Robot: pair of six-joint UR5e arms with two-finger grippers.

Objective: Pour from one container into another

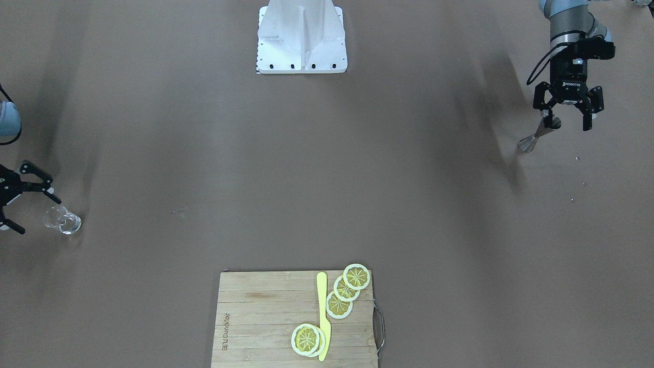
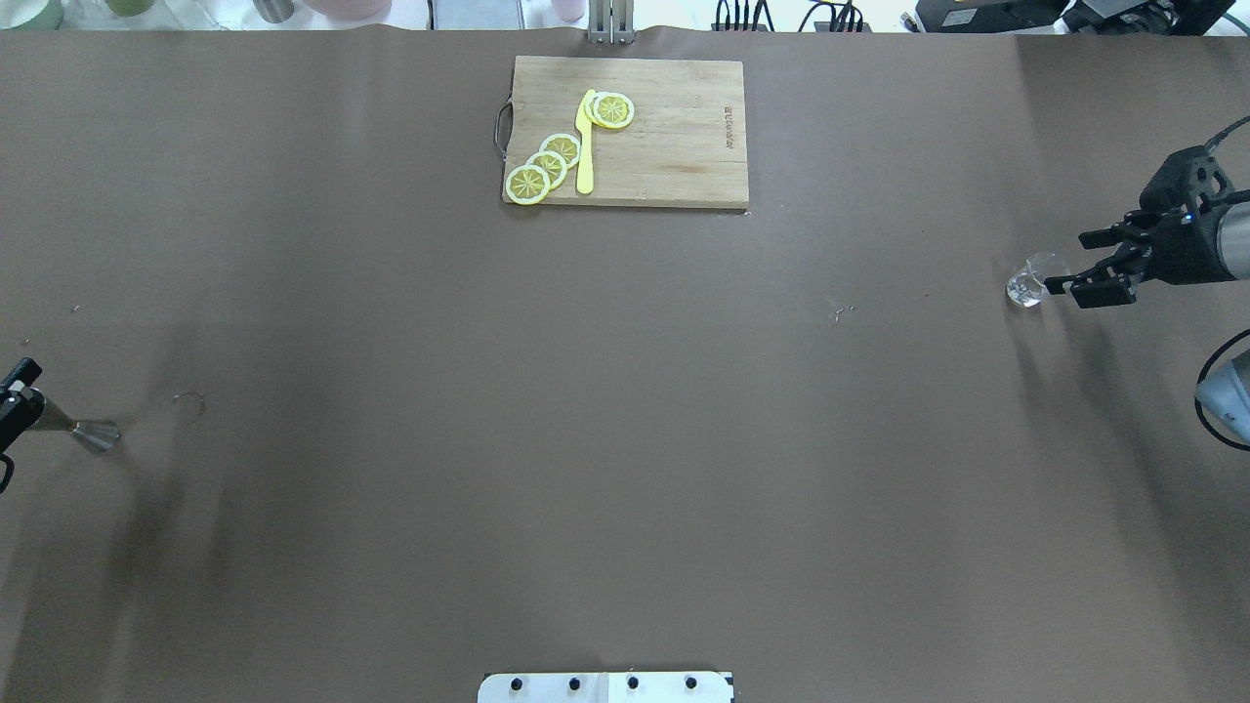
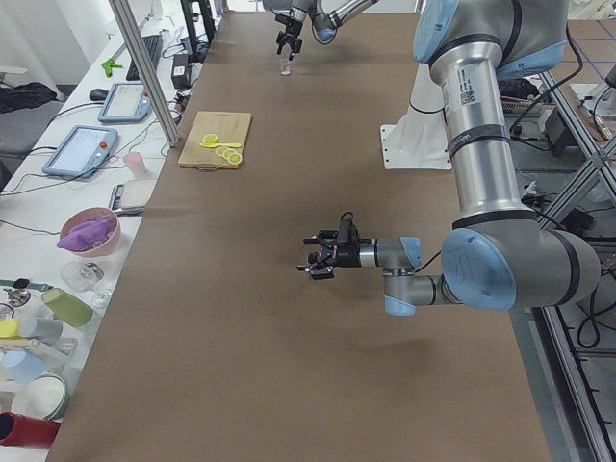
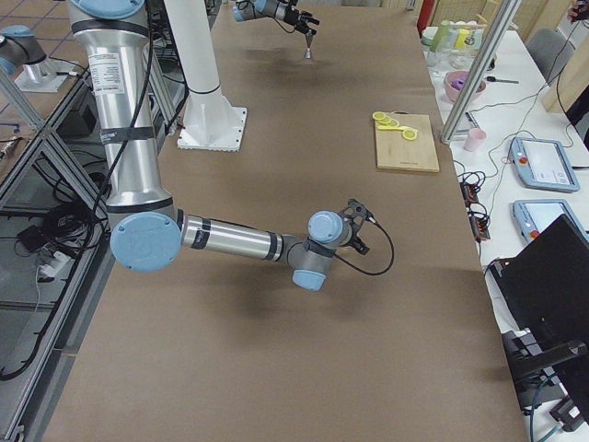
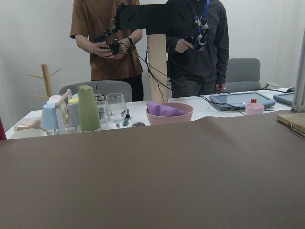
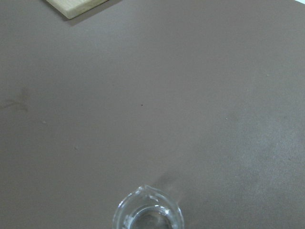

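Observation:
The metal jigger (image 1: 539, 135) stands on the brown table near the robot's left end; it also shows as the jigger (image 2: 80, 431) at the overhead view's left edge. My left gripper (image 1: 565, 120) hangs over it, open, with the jigger's upper cone between the fingers, close to one of them. At the opposite end the small clear glass (image 1: 62, 220) rests on the table. My right gripper (image 2: 1079, 262) is open, its fingertips just short of the glass (image 2: 1027, 280). In the right wrist view the glass (image 6: 148, 213) sits at the bottom edge. The left wrist view shows neither jigger nor fingers.
A wooden cutting board (image 2: 674, 146) with lemon slices (image 2: 547, 161) and a yellow knife (image 2: 585, 146) lies at the table's far middle. The robot's white base (image 1: 301, 38) stands at the near middle. Two people and a side table with cups show in the left wrist view.

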